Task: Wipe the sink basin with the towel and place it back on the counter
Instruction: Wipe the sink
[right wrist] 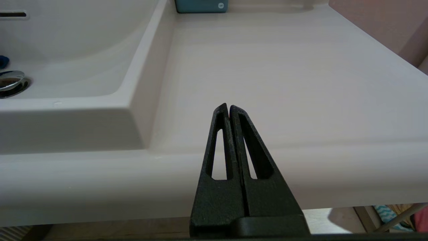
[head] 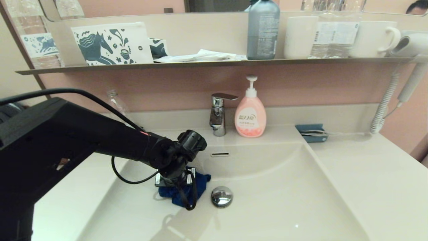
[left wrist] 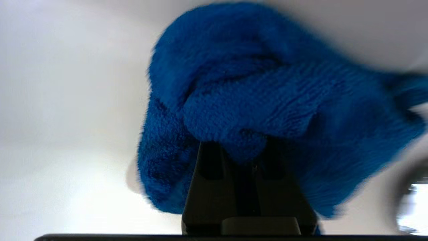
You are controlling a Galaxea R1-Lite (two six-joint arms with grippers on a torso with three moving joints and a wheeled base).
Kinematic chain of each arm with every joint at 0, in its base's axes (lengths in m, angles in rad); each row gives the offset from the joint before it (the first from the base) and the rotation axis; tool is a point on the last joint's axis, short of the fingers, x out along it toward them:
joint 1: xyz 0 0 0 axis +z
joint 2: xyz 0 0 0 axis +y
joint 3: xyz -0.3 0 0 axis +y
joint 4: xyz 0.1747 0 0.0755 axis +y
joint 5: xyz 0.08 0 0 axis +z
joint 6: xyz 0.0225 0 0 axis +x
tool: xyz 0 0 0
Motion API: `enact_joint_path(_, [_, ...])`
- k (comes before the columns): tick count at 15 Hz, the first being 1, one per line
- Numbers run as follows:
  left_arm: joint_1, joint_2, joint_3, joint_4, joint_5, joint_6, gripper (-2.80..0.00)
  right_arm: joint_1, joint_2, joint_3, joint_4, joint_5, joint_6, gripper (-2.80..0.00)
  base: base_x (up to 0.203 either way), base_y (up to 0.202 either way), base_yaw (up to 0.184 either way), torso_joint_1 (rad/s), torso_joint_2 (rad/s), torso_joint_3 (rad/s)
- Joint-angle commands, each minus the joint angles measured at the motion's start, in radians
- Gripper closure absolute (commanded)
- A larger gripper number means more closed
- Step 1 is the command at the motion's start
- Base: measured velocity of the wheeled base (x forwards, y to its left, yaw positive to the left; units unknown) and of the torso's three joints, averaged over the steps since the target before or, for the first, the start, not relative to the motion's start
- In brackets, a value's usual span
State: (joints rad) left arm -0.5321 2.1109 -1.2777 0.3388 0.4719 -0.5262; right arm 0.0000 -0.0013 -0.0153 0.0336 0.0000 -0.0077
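Observation:
The royal-blue towel lies bunched on the floor of the cream-white sink basin, just left of the round chrome drain plug. My left gripper reaches down into the basin and is shut on the towel, with a fold of cloth pinched between its dark fingers. The tips are buried in the cloth. The overflow slot shows on the back wall. My right gripper is shut and empty, parked low in front of the counter to the right of the basin.
A chrome faucet and a pink soap bottle stand behind the basin. A blue holder sits on the counter at the back right. The dark shelf above carries a pouch, a grey bottle and mugs. A hair dryer hangs right.

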Motion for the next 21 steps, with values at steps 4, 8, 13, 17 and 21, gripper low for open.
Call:
enact_joint_path(4, [-0.096,0.0,-0.031,-0.008,-0.051,-0.141,0.0,0.0,0.001,0.0,0.0,0.0,0.0,0.0,0.0,0.0,0.0,0.0,0.0,0.0])
enact_joint_path(8, [-0.167,0.035,-0.037,-0.03,-0.042,-0.234,0.0,0.0,0.001,0.0,0.0,0.0,0.0,0.0,0.0,0.0,0.0,0.0,0.0,0.0])
enact_joint_path(13, [-0.203,0.113,-0.076,-0.102,0.004,-0.264,0.0,0.0,0.001,0.0,0.0,0.0,0.0,0.0,0.0,0.0,0.0,0.0,0.0,0.0])
enact_joint_path(17, [-0.24,0.128,-0.155,-0.092,0.001,-0.264,0.0,0.0,0.001,0.0,0.0,0.0,0.0,0.0,0.0,0.0,0.0,0.0,0.0,0.0])
enact_joint_path(21, [-0.279,0.161,-0.231,-0.054,0.002,-0.268,0.0,0.0,0.001,0.0,0.0,0.0,0.0,0.0,0.0,0.0,0.0,0.0,0.0,0.0])
